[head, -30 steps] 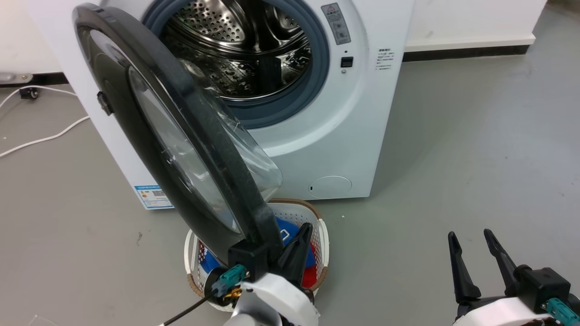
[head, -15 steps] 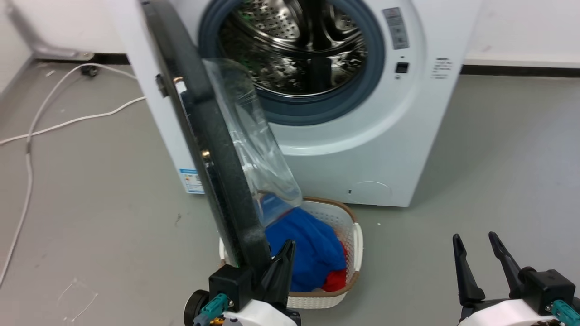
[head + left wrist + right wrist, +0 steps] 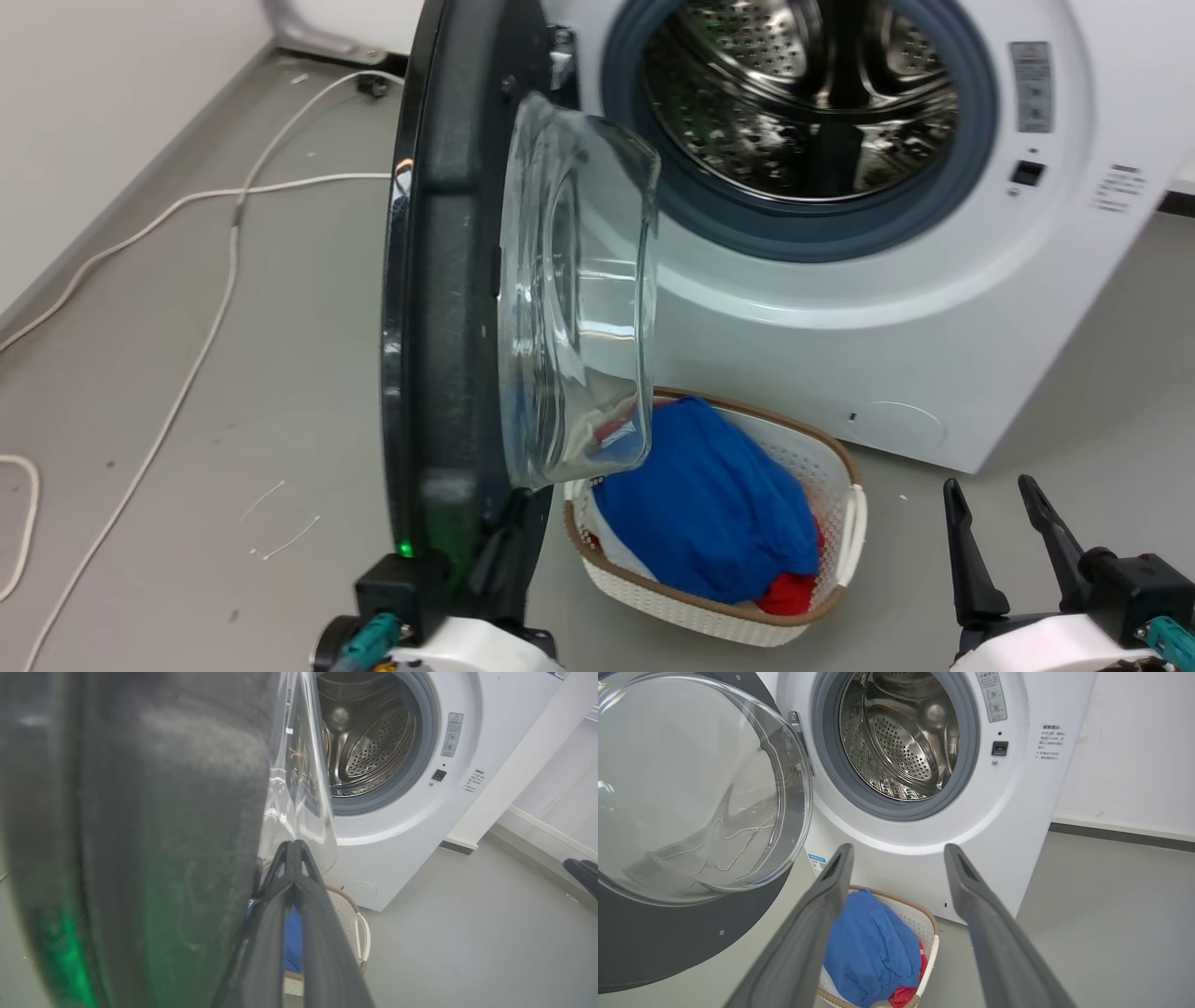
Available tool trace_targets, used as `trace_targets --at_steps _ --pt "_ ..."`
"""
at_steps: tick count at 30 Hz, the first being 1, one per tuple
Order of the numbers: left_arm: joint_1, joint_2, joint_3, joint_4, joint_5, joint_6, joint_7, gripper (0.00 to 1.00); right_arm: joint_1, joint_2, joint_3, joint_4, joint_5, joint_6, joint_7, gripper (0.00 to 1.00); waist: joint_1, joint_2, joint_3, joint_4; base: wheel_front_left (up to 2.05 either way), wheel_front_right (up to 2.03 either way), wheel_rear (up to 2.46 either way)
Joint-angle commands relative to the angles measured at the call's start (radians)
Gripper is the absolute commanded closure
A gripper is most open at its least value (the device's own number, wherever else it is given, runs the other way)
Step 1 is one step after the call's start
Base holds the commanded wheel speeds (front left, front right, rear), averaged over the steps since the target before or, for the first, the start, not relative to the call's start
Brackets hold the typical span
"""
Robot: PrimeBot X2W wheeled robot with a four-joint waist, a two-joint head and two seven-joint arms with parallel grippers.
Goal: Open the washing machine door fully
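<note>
A white laundry basket (image 3: 845, 523) holding a blue garment (image 3: 709, 513) and a red one (image 3: 794, 590) stands on the floor at lower centre, just right of the swung-out washing machine door (image 3: 448, 327). A white cable (image 3: 233, 219) trails at the left. The door stands edge-on at centre-left, its black rim hinged to the washing machine (image 3: 840, 317), and its clear glass bowl (image 3: 579, 299) bulges towards the steel drum (image 3: 803, 103). The left gripper (image 3: 294, 847), tips together, lies against the door's lower inner rim. The right gripper (image 3: 988, 487) is spread wide at lower right.
</note>
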Motion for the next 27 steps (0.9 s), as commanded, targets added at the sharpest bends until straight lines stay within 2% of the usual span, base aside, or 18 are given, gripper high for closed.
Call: trace_targets --at_steps 1,7,16,22,27 --pt "0.004 0.021 0.03 0.008 -0.008 0.012 -0.011 1.0 -0.007 0.002 -0.001 -0.003 0.006 0.0 0.0 0.0 0.0 0.0 0.008 0.045 0.0 0.0 0.0" --pt "-0.011 0.076 0.131 0.036 -0.032 0.028 -0.046 1.0 -0.023 0.002 -0.005 -0.005 -0.001 0.0 0.007 0.0 0.0 0.0 0.027 0.087 0.0 0.0 0.0" --pt "-0.053 0.152 0.26 0.108 -0.063 0.017 -0.08 1.0 -0.045 0.002 -0.002 -0.011 -0.01 0.0 0.018 0.0 0.0 0.0 0.062 0.096 0.0 0.0 0.0" --pt "-0.105 0.201 0.347 0.185 -0.097 -0.03 -0.096 1.0 -0.061 0.002 -0.002 -0.016 -0.017 0.0 0.033 0.0 0.0 0.0 0.095 0.08 0.0 0.0 0.0" --pt "-0.158 0.245 0.391 0.269 -0.11 -0.098 -0.099 1.0 -0.078 0.002 -0.003 -0.022 -0.024 0.0 0.044 0.0 0.0 0.0 0.123 0.063 0.0 0.0 0.0"
